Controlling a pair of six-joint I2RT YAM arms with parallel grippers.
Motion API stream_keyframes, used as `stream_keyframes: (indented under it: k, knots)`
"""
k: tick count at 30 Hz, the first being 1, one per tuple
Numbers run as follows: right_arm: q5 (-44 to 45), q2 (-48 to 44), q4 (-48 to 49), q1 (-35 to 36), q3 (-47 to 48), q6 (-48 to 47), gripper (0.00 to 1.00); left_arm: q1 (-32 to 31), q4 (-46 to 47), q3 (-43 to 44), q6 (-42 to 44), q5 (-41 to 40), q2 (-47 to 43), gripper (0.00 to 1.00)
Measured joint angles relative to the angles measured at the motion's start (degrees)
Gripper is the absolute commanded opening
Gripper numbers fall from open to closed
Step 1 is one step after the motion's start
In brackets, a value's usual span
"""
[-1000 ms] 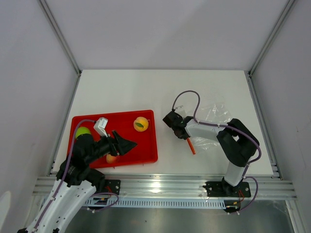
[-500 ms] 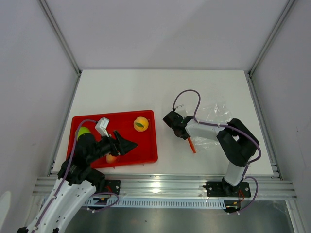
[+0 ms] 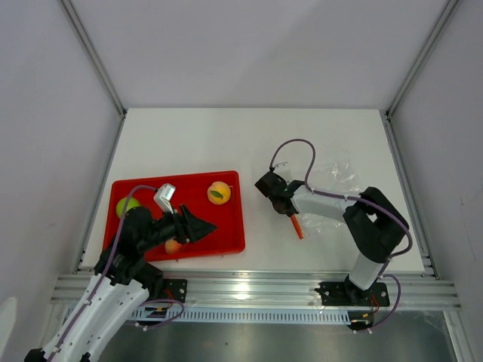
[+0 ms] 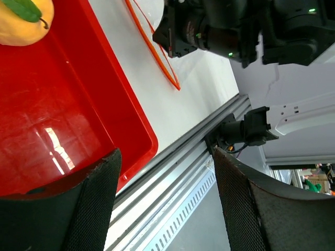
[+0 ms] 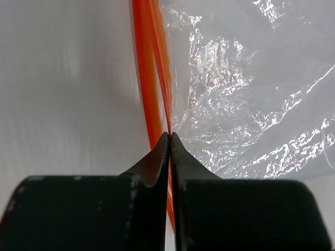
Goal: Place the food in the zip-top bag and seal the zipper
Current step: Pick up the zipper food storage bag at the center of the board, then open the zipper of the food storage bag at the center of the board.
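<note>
Right gripper (image 5: pixel 169 137) — pinched tight on zipper (image 5: pixel 150 78) of zip-top bag (image 5: pixel 251 94). Left gripper (image 4: pixel 165 156) — jaws apart, above edge of red tray (image 4: pixel 52 104).

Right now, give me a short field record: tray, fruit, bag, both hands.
tray: red tray, left of the bag
fruit on tray: green apple, yellow-orange fruit, peach partly hidden by the left arm
bag: clear zip-top bag, lying flat, no fruit inside
left: left hand open, empty, over the tray's near right corner
right: right hand shut on the zipper
</note>
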Motion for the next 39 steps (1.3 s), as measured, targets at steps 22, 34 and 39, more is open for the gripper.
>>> stream_keyframes:
  k: [22,34,39]
  knots:
    - [-22.71,-28.17,-0.63,3.98,-0.96,8.13,0.00,-18.91,17.07,3.56,-3.34,-7.04,25.00,0.72]
    - [-26.58,-32.54,-0.26,7.67,-2.78,11.15,0.00,-22.71,23.19,7.19,-3.67,-11.54,37.94,0.73]
    - [-27.02,-34.12,-0.22,7.96,-3.54,11.67,0.00,-23.19,25.46,8.68,-3.74,-12.22,42.75,0.72]
